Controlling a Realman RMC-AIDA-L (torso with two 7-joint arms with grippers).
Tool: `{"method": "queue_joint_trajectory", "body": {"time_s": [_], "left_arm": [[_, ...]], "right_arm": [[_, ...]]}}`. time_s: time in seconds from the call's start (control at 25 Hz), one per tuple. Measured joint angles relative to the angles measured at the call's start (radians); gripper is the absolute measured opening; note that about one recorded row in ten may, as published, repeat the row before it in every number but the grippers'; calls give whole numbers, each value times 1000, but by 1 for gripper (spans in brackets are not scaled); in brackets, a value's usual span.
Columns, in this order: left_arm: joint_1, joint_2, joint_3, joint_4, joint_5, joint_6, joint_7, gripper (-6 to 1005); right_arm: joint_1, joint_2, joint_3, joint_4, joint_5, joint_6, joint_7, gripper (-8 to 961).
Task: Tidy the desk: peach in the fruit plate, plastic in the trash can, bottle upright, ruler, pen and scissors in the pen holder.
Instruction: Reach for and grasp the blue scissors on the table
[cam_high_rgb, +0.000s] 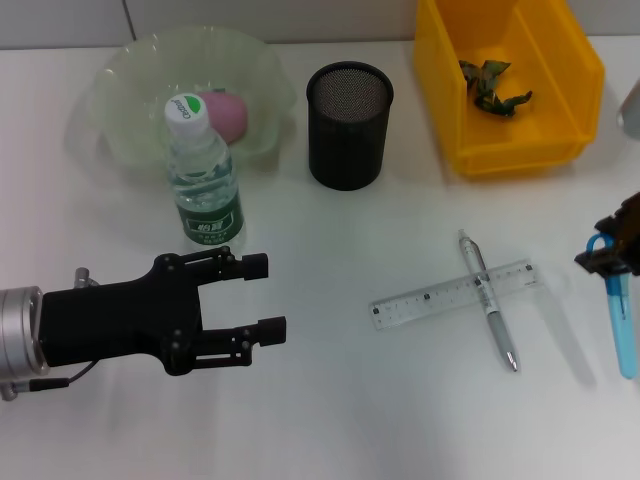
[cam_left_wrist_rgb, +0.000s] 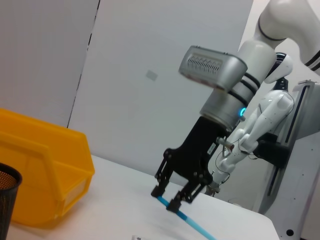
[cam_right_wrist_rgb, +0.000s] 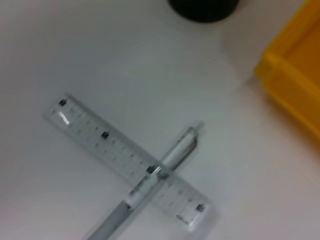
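Note:
My right gripper (cam_high_rgb: 604, 254) is at the table's right edge, shut on the handle end of the blue scissors (cam_high_rgb: 622, 328), which slant down to the table. The left wrist view shows that gripper (cam_left_wrist_rgb: 171, 198) pinching the scissors (cam_left_wrist_rgb: 192, 224). The clear ruler (cam_high_rgb: 455, 295) lies on the table with the silver pen (cam_high_rgb: 488, 313) across it; both also appear in the right wrist view, ruler (cam_right_wrist_rgb: 115, 150) and pen (cam_right_wrist_rgb: 160, 172). The bottle (cam_high_rgb: 205, 180) stands upright by the fruit plate (cam_high_rgb: 120, 90), which holds the pink peach (cam_high_rgb: 228, 113). Green plastic (cam_high_rgb: 493, 85) lies in the yellow trash can (cam_high_rgb: 580, 60). My left gripper (cam_high_rgb: 266, 298) is open, above the table and left of the ruler.
The black mesh pen holder (cam_high_rgb: 348, 125) stands between the fruit plate and the trash can, with nothing showing inside it. Bare white table lies between my left gripper and the ruler. A grey object (cam_high_rgb: 631, 108) sits at the right edge.

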Motion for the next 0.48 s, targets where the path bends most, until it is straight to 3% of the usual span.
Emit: {"method": "queue_joint_trajectory", "body": {"time_s": [0.48], "left_arm": [[-6,3,-2,2,-7,14,-5,784]], "right_arm": [[-15,1,145,-210,85,-6,-37,432]]}}
